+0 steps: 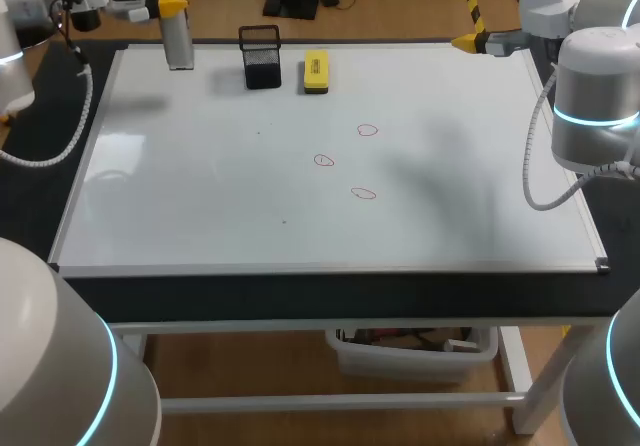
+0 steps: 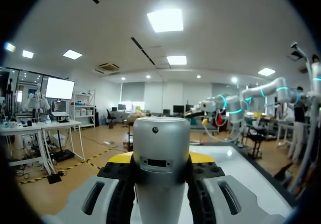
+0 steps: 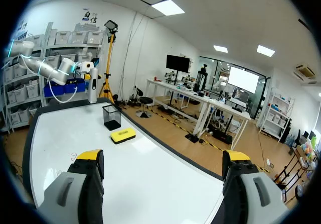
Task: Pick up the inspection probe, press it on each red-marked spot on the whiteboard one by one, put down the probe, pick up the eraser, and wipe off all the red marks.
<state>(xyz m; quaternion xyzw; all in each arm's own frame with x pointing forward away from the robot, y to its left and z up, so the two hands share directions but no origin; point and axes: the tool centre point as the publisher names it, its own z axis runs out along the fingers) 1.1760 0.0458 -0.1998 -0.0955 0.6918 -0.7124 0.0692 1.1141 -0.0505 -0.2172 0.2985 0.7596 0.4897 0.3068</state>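
A silver cylindrical inspection probe (image 1: 179,38) hangs upright over the whiteboard's (image 1: 200,186) far left corner, with my left gripper (image 1: 170,8) shut on its top. In the left wrist view the probe (image 2: 160,169) fills the space between the fingers of that gripper (image 2: 160,158). Three red marks (image 1: 367,130), (image 1: 323,160), (image 1: 363,193) lie right of the board's middle. The yellow eraser (image 1: 316,71) rests near the far edge. My right gripper (image 1: 468,41) is held open over the far right corner; seen from its wrist (image 3: 163,158), nothing is between its fingers.
A black mesh holder (image 1: 260,56) stands beside the eraser, between it and the probe. From the right wrist, the holder (image 3: 112,117), the eraser (image 3: 123,134) and the probe (image 3: 93,86) lie ahead across the board. A bin (image 1: 415,351) sits under the table.
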